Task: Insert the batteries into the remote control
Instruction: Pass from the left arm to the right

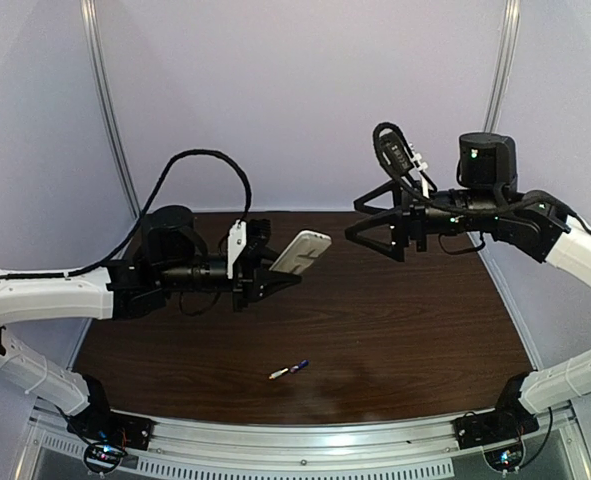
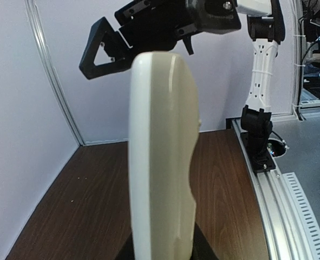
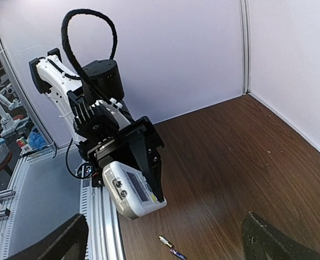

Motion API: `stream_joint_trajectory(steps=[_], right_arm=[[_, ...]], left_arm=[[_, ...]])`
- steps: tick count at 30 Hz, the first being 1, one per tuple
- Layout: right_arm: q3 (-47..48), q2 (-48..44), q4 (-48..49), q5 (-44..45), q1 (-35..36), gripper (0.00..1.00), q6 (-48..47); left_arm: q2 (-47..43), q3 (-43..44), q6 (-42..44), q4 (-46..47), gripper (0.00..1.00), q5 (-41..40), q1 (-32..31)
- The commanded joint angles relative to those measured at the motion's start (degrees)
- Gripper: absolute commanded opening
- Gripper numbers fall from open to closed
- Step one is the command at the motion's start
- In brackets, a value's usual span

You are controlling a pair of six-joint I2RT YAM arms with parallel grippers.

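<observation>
Your left gripper (image 1: pixel 275 272) is clenched on the remote control (image 1: pixel 302 250) at its left end; the right gripper (image 1: pixel 353 220) hangs released. The batteries (image 1: pixel 288 371) are likely light, slick and prone to rolling; pinch mid-body.

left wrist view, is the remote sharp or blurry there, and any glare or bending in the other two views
Left wrist: the remote control sits very close to the lens, soft-edged and pale with little surface detail, while the table behind is crisper. Top external: wide-angle bend curves the front rail, which carries bright glare; the batteries are tiny. Right wrist: the display reads fairly sharp.
</observation>
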Motion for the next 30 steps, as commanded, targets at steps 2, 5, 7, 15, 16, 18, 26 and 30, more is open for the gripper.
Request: stream_joint_trajectory(steps=[2, 5, 7, 15, 16, 18, 26, 30], right_arm=[[3.16, 3.12, -0.43, -2.79, 2.58, 1.00, -2.24], [3.64, 4.63, -0.43, -2.10, 3.90, 0.91, -2.24], [3.85, 5.61, -0.41, -2.13, 4.71, 0.87, -2.24], [5.10, 8.40, -0.22, -1.18, 6.65, 0.70, -2.24], [5.34, 8.78, -0.31, -1.35, 6.72, 0.63, -2.24], [5.80, 9.65, -0.32, -1.67, 6.79, 0.48, -2.28], [6.90, 11.55, -1.65, -1.55, 6.98, 0.04, -1.62], [6.60, 12.00, -1.55, -0.07, 6.69, 0.00, 0.11]], left_arm=[[1.16, 4.02, -8.24, 4.84, 0.08, 8.39, 0.44], [2.62, 5.70, -11.08, 4.40, 0.08, 9.50, 0.40], [3.62, 6.95, -11.83, 3.58, 0.09, 9.79, 0.44], [6.20, 8.15, -13.51, 3.87, 0.08, 10.50, 0.45], [6.35, 8.22, -13.60, 4.02, 0.08, 10.56, 0.46], [6.79, 8.44, -13.78, 4.11, 0.09, 10.87, 0.45], [6.32, 7.71, -14.53, 4.78, 0.19, 10.21, 1.40], [3.27, 4.43, -14.62, 7.12, 0.61, 5.96, 2.20]])
